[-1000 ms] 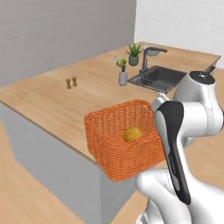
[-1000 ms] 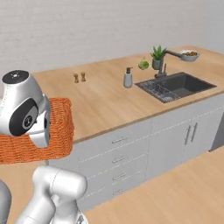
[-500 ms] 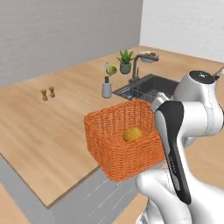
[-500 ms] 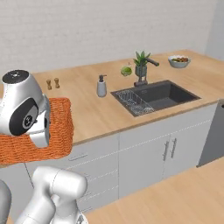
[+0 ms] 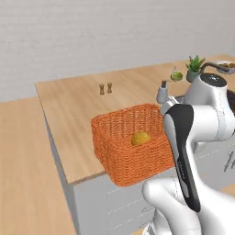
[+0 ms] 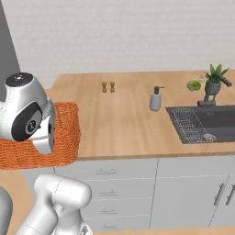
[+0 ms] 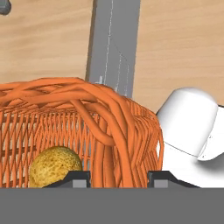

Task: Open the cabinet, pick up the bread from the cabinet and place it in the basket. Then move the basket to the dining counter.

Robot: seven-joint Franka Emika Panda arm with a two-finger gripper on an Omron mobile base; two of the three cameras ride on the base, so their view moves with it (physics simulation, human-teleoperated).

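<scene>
Gripper point(image 7: 118, 175): in the hand view we see the two dark finger tips standing on either side of the basket wall, jaws about half open with the woven rim between them; we judge it a grip on that wall.
Basket point(image 5: 131, 147): orange, woven, rectangular, tall-sided and without handles. In the left base view it sits at the near edge of the dining counter point(image 5: 73, 105), its front overhanging the drawer fronts; we cannot tell whether its base touches the wood or hangs just above it.
Bread point(image 5: 141, 138): small round golden-brown bun, lying on the basket floor toward the side nearer the arm; in the hand view it sits just inside the gripped wall.
Shakers point(image 5: 105, 88): two small wooden pieces, well apart from the basket, farther back on the counter.
Risk, drop: released here, the basket could tip off the counter edge, since much of it is past the lip.
Risk, grip: a hold on one wall only lets the load tilt; the weave may flex and slip from the fingers.
Risk, contents: a tilt or jolt could roll the bun out over the rim.
Risk, collision: pushing far inward could knock the shakers.
</scene>
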